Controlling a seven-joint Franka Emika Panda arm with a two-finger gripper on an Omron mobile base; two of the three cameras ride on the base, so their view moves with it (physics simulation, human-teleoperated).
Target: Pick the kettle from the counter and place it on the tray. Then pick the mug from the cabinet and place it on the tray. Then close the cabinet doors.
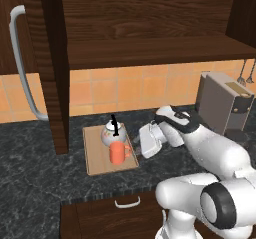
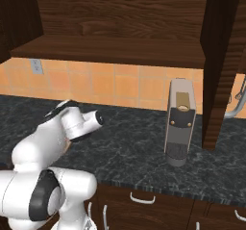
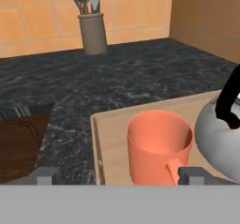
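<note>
The arm rises from the lower right of the left base view, its big white elbow bent forward over the counter [image 1: 30, 153], the forearm reaching left and slightly down toward the tray [image 1: 95, 155]. The claw [image 1: 145, 141] hangs low just to the right of the tray, level with the mug [image 1: 118, 153] and pointing sideways at it. In the right base view the same arm [image 2: 57, 133] is folded into a hunched curve at the lower left, wrist turned away from the camera.

In the hand view the two finger tips [image 3: 47, 175] stand wide apart at the bottom, one left of the tray [image 3: 112, 124] edge and one by the mug [image 3: 157, 145] handle, with nothing between them: the claw is spread and empty. The orange-red mug stands upright on the tray, handle toward the camera, with the kettle [image 3: 218, 134] beside it on the same board. From the left base view the white kettle [image 1: 113, 132] sits behind the mug, close or touching.

Above, the cabinet [image 1: 150, 28] is open, its left door [image 1: 20, 43] swung outward with its curved silver handle [image 1: 22, 63] showing. A grey coffee machine stands at the right on the counter, and a utensil holder [image 3: 93, 31] stands against the orange tiles.
</note>
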